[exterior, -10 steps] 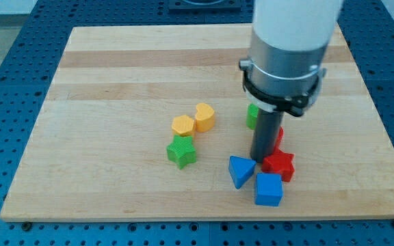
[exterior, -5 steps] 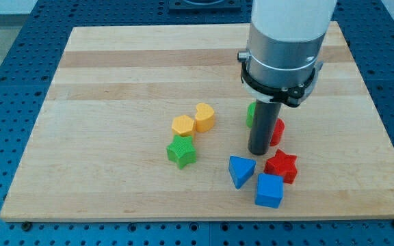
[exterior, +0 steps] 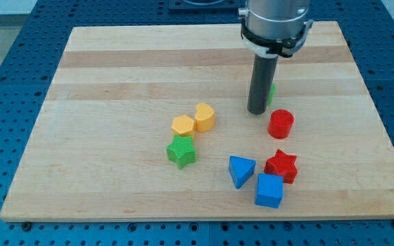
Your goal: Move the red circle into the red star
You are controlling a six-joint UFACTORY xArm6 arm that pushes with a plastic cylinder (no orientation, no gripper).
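The red circle [exterior: 280, 124] stands on the wooden board, apart from the red star [exterior: 281, 166], which lies below it toward the view's bottom. My tip [exterior: 256, 111] rests on the board just up and left of the red circle, with a small gap between them. The rod hides most of a green block [exterior: 271, 93] behind it.
A blue triangle [exterior: 241, 170] and a blue cube [exterior: 269, 189] lie beside the red star. A green star [exterior: 182, 151], an orange hexagon [exterior: 182, 126] and a yellow heart [exterior: 204, 117] cluster at the view's left of centre. The board's right edge [exterior: 378, 130] is near.
My tip has moved toward the view's top, from beside the red star and blue triangle to above the red circle. The red circle is now fully uncovered. The green block and the red circle have moved up and right.
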